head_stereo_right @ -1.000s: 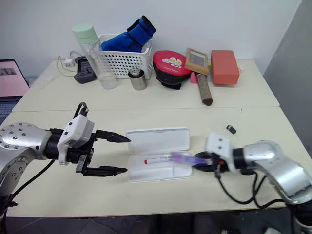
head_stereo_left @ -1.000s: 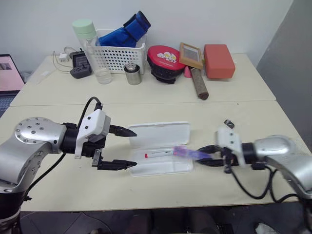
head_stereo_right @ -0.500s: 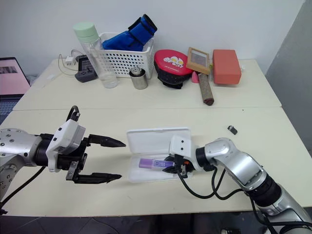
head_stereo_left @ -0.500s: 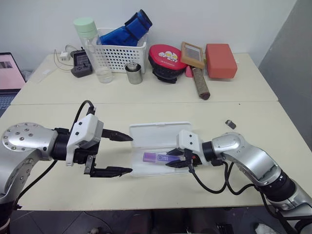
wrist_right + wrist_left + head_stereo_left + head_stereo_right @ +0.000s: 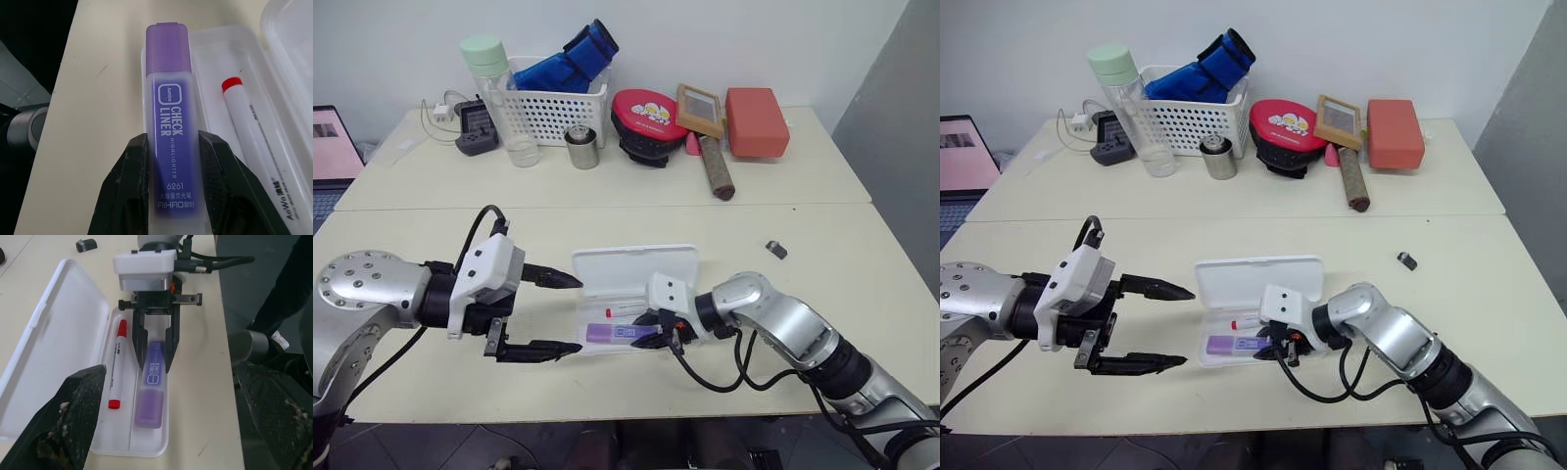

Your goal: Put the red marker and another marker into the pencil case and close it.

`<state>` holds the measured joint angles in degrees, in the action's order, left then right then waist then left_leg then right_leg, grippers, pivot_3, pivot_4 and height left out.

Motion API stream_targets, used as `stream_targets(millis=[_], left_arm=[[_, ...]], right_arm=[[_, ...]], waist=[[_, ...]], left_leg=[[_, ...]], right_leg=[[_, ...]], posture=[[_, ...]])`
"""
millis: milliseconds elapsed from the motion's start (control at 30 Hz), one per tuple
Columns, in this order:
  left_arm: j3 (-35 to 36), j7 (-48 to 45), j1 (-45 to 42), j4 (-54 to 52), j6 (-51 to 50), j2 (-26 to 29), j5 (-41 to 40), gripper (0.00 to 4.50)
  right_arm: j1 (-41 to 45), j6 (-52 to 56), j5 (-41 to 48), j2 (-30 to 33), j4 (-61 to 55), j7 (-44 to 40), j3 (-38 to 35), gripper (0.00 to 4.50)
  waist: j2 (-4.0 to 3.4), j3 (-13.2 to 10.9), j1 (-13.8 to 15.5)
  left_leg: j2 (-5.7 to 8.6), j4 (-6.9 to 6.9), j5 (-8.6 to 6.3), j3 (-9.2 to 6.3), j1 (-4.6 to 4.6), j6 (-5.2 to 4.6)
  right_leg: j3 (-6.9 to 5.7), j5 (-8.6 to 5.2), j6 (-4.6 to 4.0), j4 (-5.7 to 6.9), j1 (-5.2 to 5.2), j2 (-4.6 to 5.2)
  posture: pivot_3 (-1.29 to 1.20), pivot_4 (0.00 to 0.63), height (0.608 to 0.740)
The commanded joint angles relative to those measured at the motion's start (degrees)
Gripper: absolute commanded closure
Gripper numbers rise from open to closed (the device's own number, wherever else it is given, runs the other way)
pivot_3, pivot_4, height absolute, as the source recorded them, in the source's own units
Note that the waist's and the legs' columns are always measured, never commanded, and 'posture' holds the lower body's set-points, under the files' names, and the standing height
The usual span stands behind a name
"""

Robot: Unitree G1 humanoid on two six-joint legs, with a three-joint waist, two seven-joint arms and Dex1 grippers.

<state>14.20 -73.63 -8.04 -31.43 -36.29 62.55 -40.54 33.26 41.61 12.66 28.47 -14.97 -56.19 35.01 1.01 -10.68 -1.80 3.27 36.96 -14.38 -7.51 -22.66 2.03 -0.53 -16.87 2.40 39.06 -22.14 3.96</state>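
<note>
On the near table, the pencil case (image 5: 636, 270) is shown lying open, its lid folded back flat on the far side and its tray on the near side. Within the tray, the red marker (image 5: 116, 364) is laid lengthwise along the side next to the lid, one red end pointing left and the other right. Beside it, along the near edge of the tray, the purple marker (image 5: 171, 147) is held lengthwise by the right gripper (image 5: 658, 330), whose two black fingers (image 5: 133, 186) are closed against its labelled barrel; the cap end points left. Whether the purple marker is touching the tray floor cannot be told. To the left of the case, the left gripper (image 5: 558, 313) is held with its fingers spread wide and empty, pointing right toward the case's left end, one fingertip near the lid and the other near the tray's near corner. A small dark clip-like object (image 5: 775, 250) is seen on the table to the right of the case, well apart from it. On the far table, a white lattice basket (image 5: 556, 108) and a clear bottle with a green cap (image 5: 497, 98) are placed among other items.
</note>
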Motion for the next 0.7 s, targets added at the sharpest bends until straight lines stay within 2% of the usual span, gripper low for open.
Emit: stream_targets(millis=[33,267,333,633,700], left_arm=[[2.5,0.3,0.3,-1.6,-0.5,1.2,-1.8,0.00],[2.6,0.7,0.2,-1.8,-0.9,1.2,-2.3,0.00],[2.4,0.8,0.0,-1.7,-0.9,1.2,-2.4,0.00],[1.6,0.7,-0.9,-0.6,-0.4,1.1,-2.1,0.00],[1.5,0.5,-0.9,-0.3,-0.2,1.1,-1.9,0.00]], right_arm=[[1.4,-1.5,-0.7,-0.9,-0.3,-0.9,-0.1,3.45],[2.1,-2.4,-1.5,-1.8,1.0,-1.4,-0.6,3.45],[2.1,-2.5,-1.6,-1.7,0.8,-1.7,-0.7,2.75],[2.3,-1.7,-0.1,-1.9,-1.3,-2.9,-2.3,0.69],[2.1,-1.2,0.7,-1.7,-2.3,-3.1,-3.2,0.36]], waist=[[0.00,0.0,0.0],[0.00,0.0,0.0],[0.00,0.0,0.0],[0.00,0.0,0.0],[0.00,0.0,0.0]], left_leg=[[0.00,0.00,0.00,-0.01,0.00,0.00],[-0.01,0.00,0.00,0.00,0.01,0.00],[-0.01,0.00,0.00,-0.01,0.00,0.00],[0.00,0.00,0.00,0.00,0.00,0.00],[0.00,0.00,0.00,-0.01,0.00,0.00]], right_leg=[[0.00,0.00,0.00,0.00,0.00,0.00],[0.00,0.00,0.00,0.00,0.00,0.00],[-0.01,0.00,-0.01,0.00,-0.01,0.00],[0.00,0.00,-0.01,0.00,-0.01,0.00],[0.00,0.01,-0.01,0.00,-0.01,0.00]], posture=[[0.00,0.150,0.740],[0.00,0.150,0.740],[0.00,0.150,0.740],[0.00,0.150,0.740],[0.00,0.150,0.740]])
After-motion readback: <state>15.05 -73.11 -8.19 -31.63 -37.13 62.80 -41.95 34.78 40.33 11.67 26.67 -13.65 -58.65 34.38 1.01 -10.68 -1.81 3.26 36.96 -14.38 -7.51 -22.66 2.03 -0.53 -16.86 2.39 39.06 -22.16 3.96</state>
